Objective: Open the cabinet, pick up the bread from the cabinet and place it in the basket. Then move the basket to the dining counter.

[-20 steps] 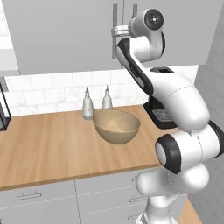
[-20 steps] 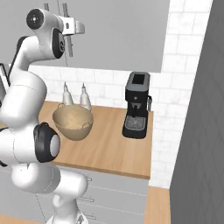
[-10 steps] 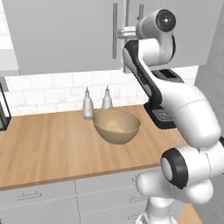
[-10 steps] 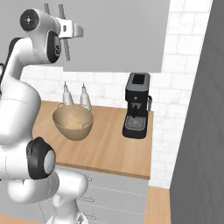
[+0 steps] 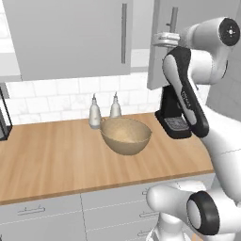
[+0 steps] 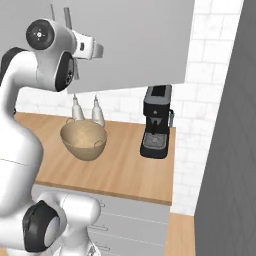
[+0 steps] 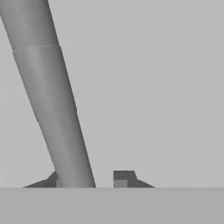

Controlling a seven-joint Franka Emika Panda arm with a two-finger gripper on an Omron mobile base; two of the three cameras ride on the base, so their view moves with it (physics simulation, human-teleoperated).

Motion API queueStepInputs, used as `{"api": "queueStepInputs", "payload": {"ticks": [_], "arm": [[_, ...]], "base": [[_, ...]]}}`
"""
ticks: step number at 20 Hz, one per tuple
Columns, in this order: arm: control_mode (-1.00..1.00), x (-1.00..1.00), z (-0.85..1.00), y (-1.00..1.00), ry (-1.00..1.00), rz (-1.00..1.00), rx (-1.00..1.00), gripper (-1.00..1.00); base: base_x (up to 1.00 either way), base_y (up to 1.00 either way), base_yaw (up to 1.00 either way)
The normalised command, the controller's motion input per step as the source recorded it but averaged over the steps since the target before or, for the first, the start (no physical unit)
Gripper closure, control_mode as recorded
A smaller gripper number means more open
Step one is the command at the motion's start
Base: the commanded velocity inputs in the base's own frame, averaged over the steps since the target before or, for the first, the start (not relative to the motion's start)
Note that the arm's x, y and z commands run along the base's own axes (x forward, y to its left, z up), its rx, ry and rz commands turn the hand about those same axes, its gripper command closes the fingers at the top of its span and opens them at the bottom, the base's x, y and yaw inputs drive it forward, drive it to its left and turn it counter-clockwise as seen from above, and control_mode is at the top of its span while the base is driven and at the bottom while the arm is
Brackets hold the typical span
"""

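Note:
The cabinet (image 5: 70, 37) hangs over the counter; its left door is closed and its right door (image 5: 202, 14) stands partly swung out. My gripper (image 5: 169, 38) is up at that door's vertical bar handle (image 5: 173, 19). In the hand view the handle (image 7: 57, 109) runs slanted between my fingertips (image 7: 124, 177), close against the left one. The basket (image 5: 125, 135), a round tan bowl, sits on the counter below and left of the gripper (image 6: 83, 141). The bread is hidden. The dining counter is out of view.
Two white bottles (image 5: 94, 113) (image 5: 115, 107) stand just behind the basket. A black coffee machine (image 5: 175, 117) (image 6: 156, 122) sits at the counter's right end, under the opened door. The wood counter (image 5: 52, 160) stretches left. A grey wall (image 6: 230, 150) closes the right side.
My gripper has moved right and toward the base with the handle, and the right cabinet door has swung further out. The basket and bottles have not moved.

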Motion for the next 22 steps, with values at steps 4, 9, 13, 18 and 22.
{"api": "queueStepInputs", "payload": {"ticks": [4, 9, 13, 18, 22], "arm": [[-1.00, -1.00, 0.00, -0.79, 0.25, 0.10, 0.10, 1.00], [-1.00, -1.00, -0.06, -0.81, 0.23, 0.07, 0.10, 1.00], [-1.00, -0.37, -0.48, -0.76, 0.07, 0.04, 0.01, 1.00], [-1.00, -0.20, -0.18, -0.45, -0.10, 0.05, 0.03, -1.00], [-1.00, -0.60, 0.00, 0.00, -0.21, 0.00, 0.00, -1.00]], "base": [[0.00, 0.00, 0.00], [0.00, 0.00, 0.00], [0.00, 0.00, 0.00], [0.00, 0.00, 0.00], [0.00, 0.00, 0.00]]}}
